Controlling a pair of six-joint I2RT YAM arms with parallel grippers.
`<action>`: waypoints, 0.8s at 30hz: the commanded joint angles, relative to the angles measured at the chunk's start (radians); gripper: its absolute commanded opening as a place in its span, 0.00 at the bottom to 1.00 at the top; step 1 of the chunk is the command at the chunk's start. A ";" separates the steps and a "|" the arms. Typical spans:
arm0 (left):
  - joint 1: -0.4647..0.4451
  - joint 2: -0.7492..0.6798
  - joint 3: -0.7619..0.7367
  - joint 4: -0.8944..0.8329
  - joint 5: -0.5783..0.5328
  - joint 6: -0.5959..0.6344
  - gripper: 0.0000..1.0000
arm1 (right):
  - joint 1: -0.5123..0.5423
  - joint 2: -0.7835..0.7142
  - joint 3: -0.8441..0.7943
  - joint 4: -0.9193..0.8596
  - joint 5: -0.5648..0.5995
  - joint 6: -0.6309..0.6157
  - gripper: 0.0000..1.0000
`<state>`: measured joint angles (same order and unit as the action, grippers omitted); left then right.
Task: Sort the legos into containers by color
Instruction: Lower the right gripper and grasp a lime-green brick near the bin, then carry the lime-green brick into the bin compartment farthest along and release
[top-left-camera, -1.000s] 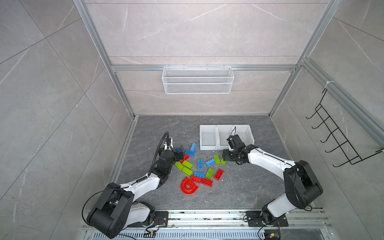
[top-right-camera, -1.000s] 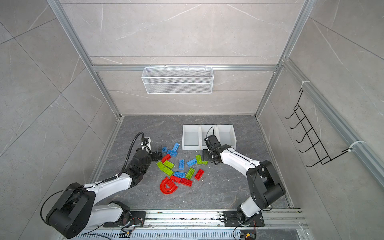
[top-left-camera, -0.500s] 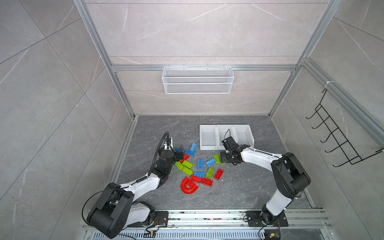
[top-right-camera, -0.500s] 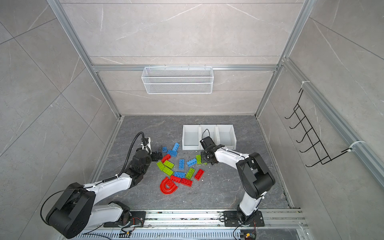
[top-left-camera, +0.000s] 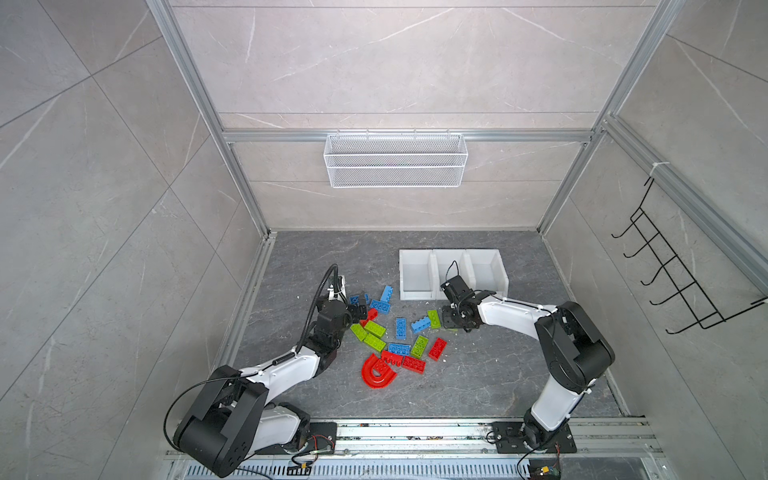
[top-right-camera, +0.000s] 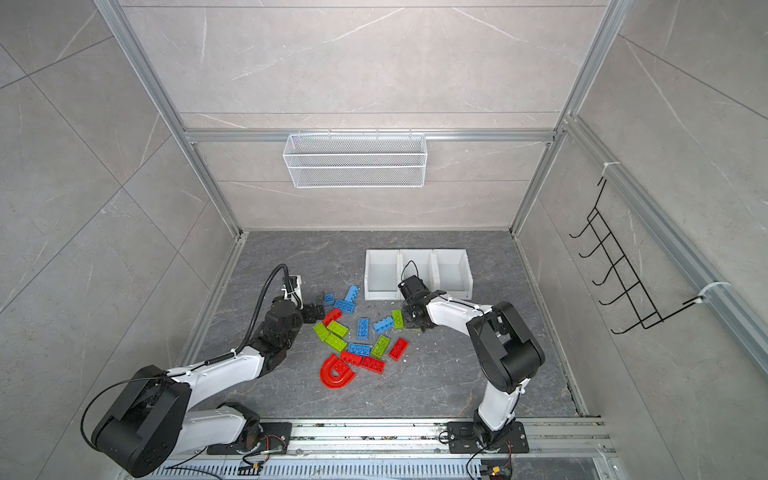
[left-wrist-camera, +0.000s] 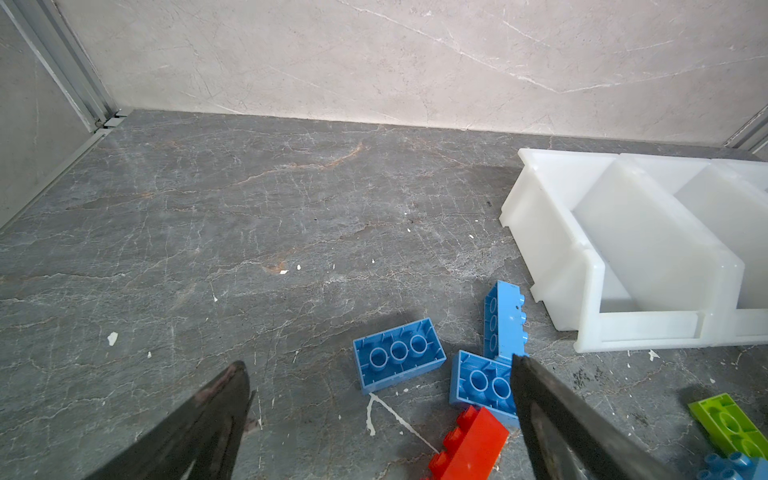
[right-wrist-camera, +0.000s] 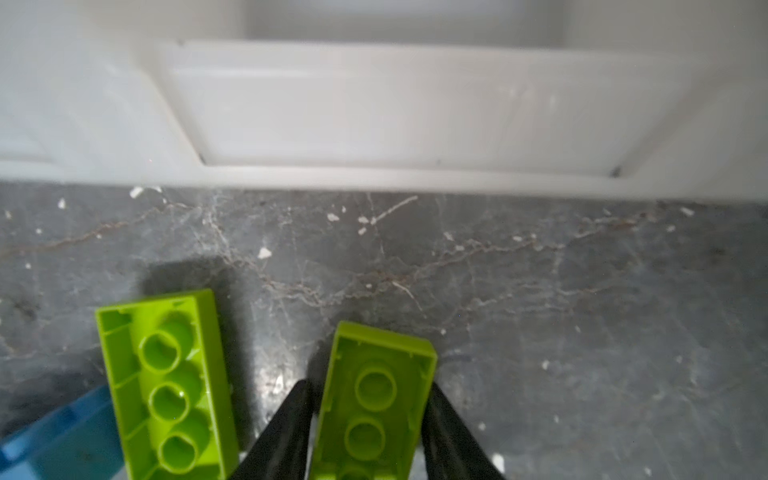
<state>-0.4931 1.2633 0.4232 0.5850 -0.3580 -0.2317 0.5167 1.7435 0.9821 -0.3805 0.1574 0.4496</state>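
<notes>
No writing seems legible anywhere, though one wrist view blurs.

A robotics lab test cell: pale grey marble-look wall panels (top-left-camera: 395, 62) in bare aluminium frame posts (top-left-camera: 194, 91) box in a dark grey veined floor (top-left-camera: 332, 257). High beyond the right claw (top-left-camera: 452, 326) hangs a white wire mesh basket (top-left-camera: 395, 162); off to its right, a black wire hook rack (top-left-camera: 681, 270). Two white-and-black robot arms (top-left-camera: 511, 316) bolt to a slotted metal rail (top-left-camera: 415, 432).
</notes>
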 joint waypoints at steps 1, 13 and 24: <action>0.002 -0.024 -0.007 0.054 -0.006 -0.007 1.00 | -0.005 -0.067 -0.027 -0.032 0.025 -0.017 0.40; 0.002 -0.019 -0.001 0.048 0.000 -0.013 1.00 | -0.201 -0.222 0.107 -0.172 -0.103 -0.136 0.31; 0.003 -0.016 0.000 0.048 -0.005 -0.017 1.00 | -0.372 -0.087 0.299 -0.169 -0.142 -0.187 0.29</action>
<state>-0.4931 1.2621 0.4213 0.5854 -0.3576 -0.2321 0.1581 1.6138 1.2537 -0.5270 0.0341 0.2905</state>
